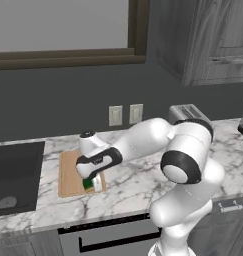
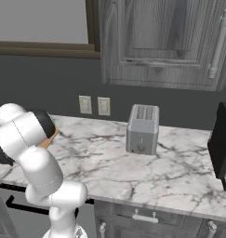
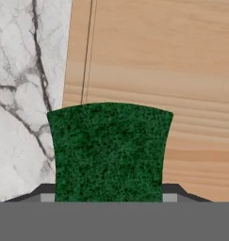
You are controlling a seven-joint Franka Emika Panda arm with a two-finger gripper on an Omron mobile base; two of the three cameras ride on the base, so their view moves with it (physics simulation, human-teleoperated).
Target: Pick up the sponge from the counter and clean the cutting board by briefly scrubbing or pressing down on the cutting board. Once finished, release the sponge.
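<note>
so the pickup part looks done: the gripper (image 1: 92, 181) is clamped on the sponge (image 3: 109, 153), one finger on each side, green face toward the hand camera. it's down at the right-hand edge of the cutting board (image 1: 68, 175), which lies on the marble counter (image 1: 138, 185) between the sink (image 1: 15, 175) and the toaster (image 2: 142, 128). i can't tell for sure if the sponge is pressing the wood or just above it. what's left, i'd guess: the scrub or press itself, then letting go. in the hand view the sponge straddles the board's edge, mostly over wood.
</note>
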